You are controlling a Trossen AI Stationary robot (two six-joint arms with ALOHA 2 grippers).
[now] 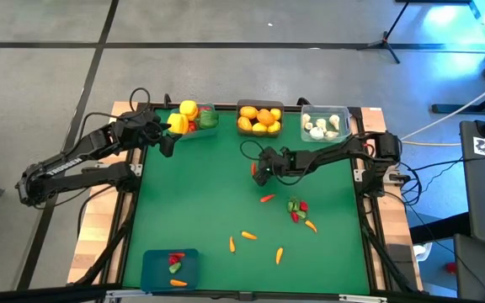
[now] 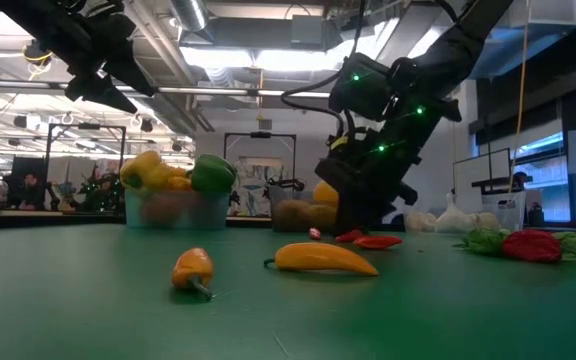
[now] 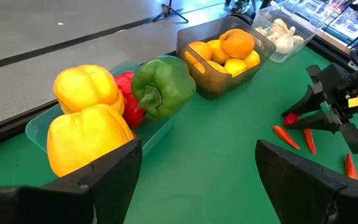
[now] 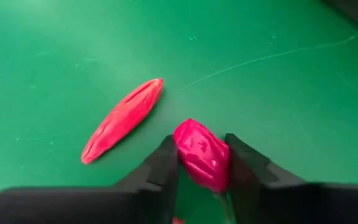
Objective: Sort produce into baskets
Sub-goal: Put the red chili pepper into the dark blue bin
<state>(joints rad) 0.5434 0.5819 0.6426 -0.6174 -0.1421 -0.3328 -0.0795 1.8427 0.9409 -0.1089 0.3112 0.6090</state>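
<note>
My right gripper [image 4: 202, 168] reaches to the middle of the green mat and is shut on a small red chilli [image 4: 201, 152], also seen in the high view [image 1: 253, 168]. A second red chilli [image 4: 123, 127] lies flat on the mat beside it. At the far edge stand a teal basket [image 1: 196, 118] of peppers, a dark grey basket [image 1: 259, 118] of oranges and lemons, and a clear basket [image 1: 325, 124] of garlic. My left gripper [image 3: 197, 180] hovers open by the teal basket, near a yellow pepper [image 3: 86, 134] piled in it. My right gripper pinches the red chilli's body [image 4: 191, 146] between its two fingers, one on either side. The fingers slant down from the table's right side. The chilli lies low on the mat, its thin stem end [image 4: 219, 196] back between the fingers.
A blue basket [image 1: 169, 268] with some produce sits at the near left corner. Loose orange chillies and another chilli [image 1: 266, 199] lie on the near half of the mat, with a green and red heap [image 1: 297, 208] to the right.
</note>
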